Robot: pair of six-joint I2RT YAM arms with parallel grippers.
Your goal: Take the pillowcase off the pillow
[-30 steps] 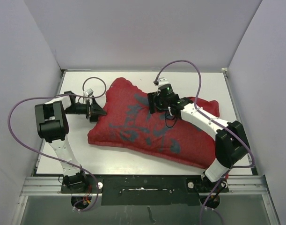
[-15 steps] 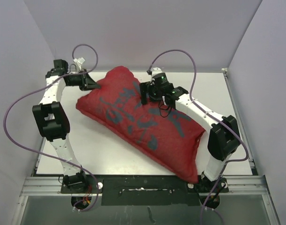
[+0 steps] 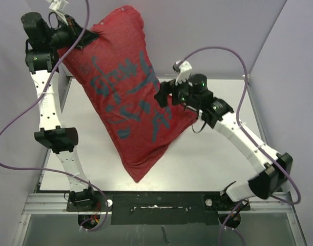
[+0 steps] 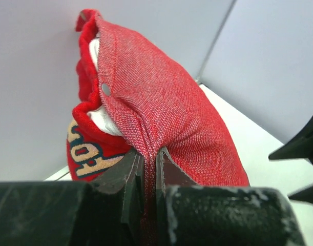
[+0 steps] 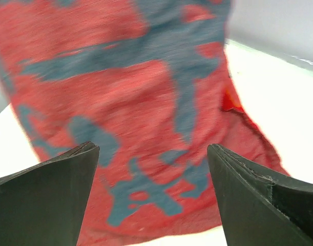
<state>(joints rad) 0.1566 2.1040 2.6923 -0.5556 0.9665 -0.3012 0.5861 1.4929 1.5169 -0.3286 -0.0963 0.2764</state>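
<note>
Pinching a fold by its mouth, the left end effector [image 4: 148, 156] hangs the limp red fabric pillowcase [image 3: 125, 102] above the bench's [image 3: 212, 154] far-left corner, soft white puffy pillow [image 4: 102, 120] inside; the wide-open right end effector [image 5: 152, 147] should probably grip that bulge.

The pillowcase [image 3: 125, 102] hangs from the left tool [image 3: 87, 37]; right tool [image 3: 163, 95], seemingly open, beside it.

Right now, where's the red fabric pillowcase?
Top view: the red fabric pillowcase hangs left of centre, its upper corner pinched by the left gripper, the open right gripper facing its right edge.
</note>
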